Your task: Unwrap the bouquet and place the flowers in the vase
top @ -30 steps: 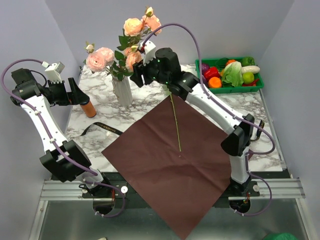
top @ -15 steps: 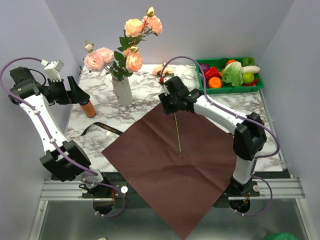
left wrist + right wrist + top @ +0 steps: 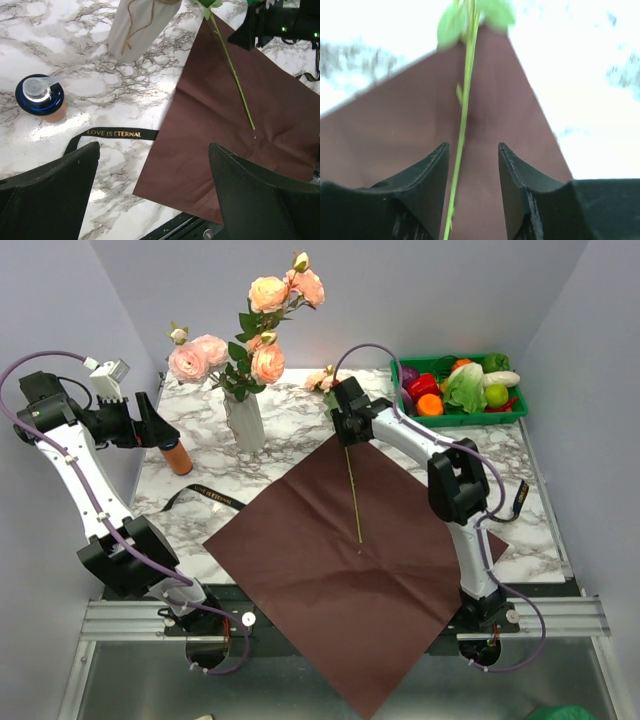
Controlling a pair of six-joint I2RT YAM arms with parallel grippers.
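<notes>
right jaws have dropped from the small white ribbed vase (image 3: pixel 245 422) onto the last thin green rose stem (image 3: pixel 463 125) on the dark red paper sheet (image 3: pixel 340 570): half-spread astride it, narrowing, not pinching. left jaws hang wide apart, idle. final flower coming, i'd judge.

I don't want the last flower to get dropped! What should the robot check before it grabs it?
1. Stem lies between the right hand's fingers: ok.
2. Fingers squeezing the stem: not ok, they stand apart.
3. Vase upright: ok.
4. Room in the vase beside the other flowers: cannot tell.
5. Left hand out of the way: ok, it is open, over by the bottle.
</notes>
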